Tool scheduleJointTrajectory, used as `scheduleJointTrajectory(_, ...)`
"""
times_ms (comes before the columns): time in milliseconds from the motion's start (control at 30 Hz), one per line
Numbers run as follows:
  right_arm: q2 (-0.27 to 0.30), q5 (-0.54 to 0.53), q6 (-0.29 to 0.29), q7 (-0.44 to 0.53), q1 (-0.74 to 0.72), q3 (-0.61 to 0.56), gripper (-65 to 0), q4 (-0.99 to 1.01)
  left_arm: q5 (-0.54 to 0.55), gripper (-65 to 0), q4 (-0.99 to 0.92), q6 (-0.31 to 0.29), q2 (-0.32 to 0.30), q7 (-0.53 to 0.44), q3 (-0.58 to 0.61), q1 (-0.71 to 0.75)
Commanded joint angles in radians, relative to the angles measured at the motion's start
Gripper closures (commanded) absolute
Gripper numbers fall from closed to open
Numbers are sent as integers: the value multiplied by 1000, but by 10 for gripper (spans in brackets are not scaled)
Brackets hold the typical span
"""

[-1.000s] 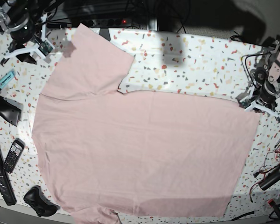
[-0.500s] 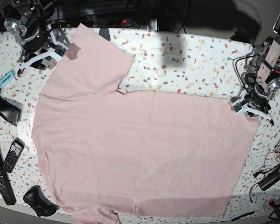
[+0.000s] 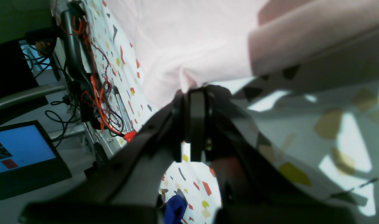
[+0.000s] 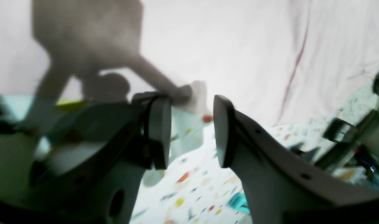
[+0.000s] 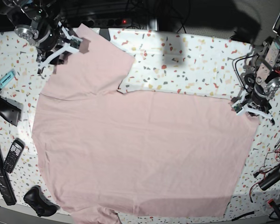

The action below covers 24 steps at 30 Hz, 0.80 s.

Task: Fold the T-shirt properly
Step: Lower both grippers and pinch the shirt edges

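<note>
Base view | pale pink cotton T-shirt (image 5: 140, 149) long axis left-right | left gripper (image 3: 192, 93) clamps hem corner | right gripper (image 4: 191, 130) narrowly parted beside sleeve

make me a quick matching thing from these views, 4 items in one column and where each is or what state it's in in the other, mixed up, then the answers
Column 1
1. T-shirt
2. left gripper
3. right gripper
4. phone

Column 2
A. jaws apart, at the sleeve near the far corner of the table
B. spread flat, plain pink side up
C. lying off the cloth near the table's edge
D. jaws shut on the hem corner

Pairs: 1-B, 2-D, 3-A, 4-C
</note>
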State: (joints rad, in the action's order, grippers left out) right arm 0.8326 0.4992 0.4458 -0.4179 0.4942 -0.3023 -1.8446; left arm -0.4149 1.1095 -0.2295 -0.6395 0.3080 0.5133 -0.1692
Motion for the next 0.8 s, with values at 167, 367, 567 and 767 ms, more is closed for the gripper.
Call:
scheduleJointTrajectory(167, 6, 3, -4, -20, -124, -97, -227, 95, 11, 0, -3, -12, -12, 25, 5, 3)
scheduleJointTrajectory(367, 2, -5, -3, -18, -170, -153, -227, 108, 11, 0, -3, 10, -12, 25, 5, 3)
scheduleJointTrajectory(567, -10, -5, 30, -10, -184, -157, -136, 108, 11, 0, -3, 10, -12, 26, 5, 3)
scheduleJointTrajectory(767, -7, -17, -43, -57, -186, -157, 0, 108, 19, 0, -3, 13, -14, 51, 5, 8)
